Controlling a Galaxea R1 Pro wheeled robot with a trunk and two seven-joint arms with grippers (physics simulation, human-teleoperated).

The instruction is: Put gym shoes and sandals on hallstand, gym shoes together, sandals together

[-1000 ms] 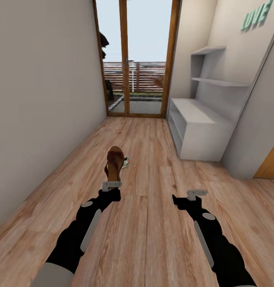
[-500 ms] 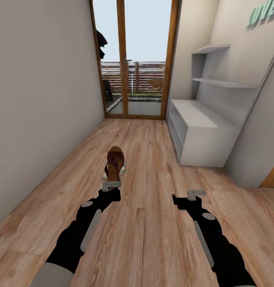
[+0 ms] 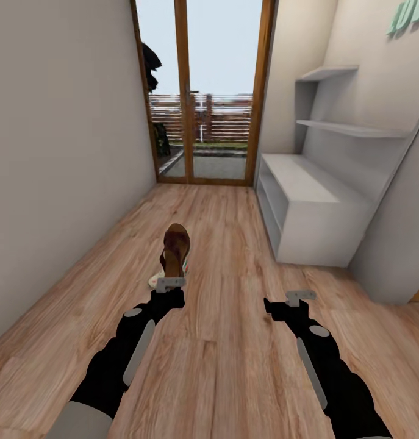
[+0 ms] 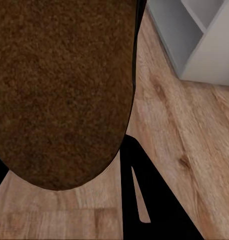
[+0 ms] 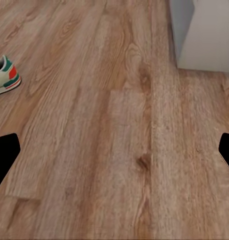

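- The left gripper (image 3: 171, 284) is clamped on a sandal (image 3: 175, 250), which stands up from the fingers, toe end pointing away down the corridor, its tan footbed and dark brown straps facing up in the head view.
- In the left wrist view the sandal (image 4: 64, 90) shows its other face: a broad, rounded, grainy dark brown sole (suede-like in texture), with one black finger (image 4: 144, 195) running alongside it.
- The right gripper (image 3: 300, 296) holds nothing; its fingers are spread wide, showing as black tips (image 5: 5, 155) at the two opposite edges of the right wrist view, with bare floor between them.
- A gym shoe (image 3: 155, 280) lies on the corridor floor (image 3: 233, 341) just behind the held sandal in the head view, mostly hidden by it, only its cream edge and a trace of green peeking out.
- The right wrist view gives that gym shoe (image 5: 5, 76) more plainly: cream-white heel end, green stripe, red-orange tab, resting flat on the planks.
- The floor is warm brown wood-grain planking with visible knots and seams.
- The hallstand (image 3: 307, 207) stands against the right wall: pale grey-white, boxy, a flat low top over open shelves, with higher staggered shelves above (nothing on the parts that show).
- A wood-framed glass door (image 3: 200, 91) closes the far end of the corridor.
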